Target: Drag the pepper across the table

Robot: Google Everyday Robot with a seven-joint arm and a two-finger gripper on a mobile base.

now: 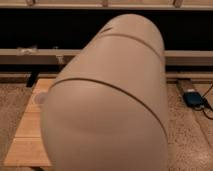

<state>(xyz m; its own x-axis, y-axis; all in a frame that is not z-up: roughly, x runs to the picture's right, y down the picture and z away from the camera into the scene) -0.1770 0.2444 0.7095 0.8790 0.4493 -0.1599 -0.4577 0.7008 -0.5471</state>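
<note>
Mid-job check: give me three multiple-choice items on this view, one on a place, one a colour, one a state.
1. Where does the light wooden plank table show? A lower left; B upper right; C centre.
2. What colour is the flat device on the floor at right? A red; B blue; C yellow.
3. The pincer and the small dark red pepper are: A both in plain sight; B neither in sight; C on the floor.
Key: 1 A, planks show left of the rounded beige arm casing. 2 B, it reads blue. 3 B, the casing fills the view.
</note>
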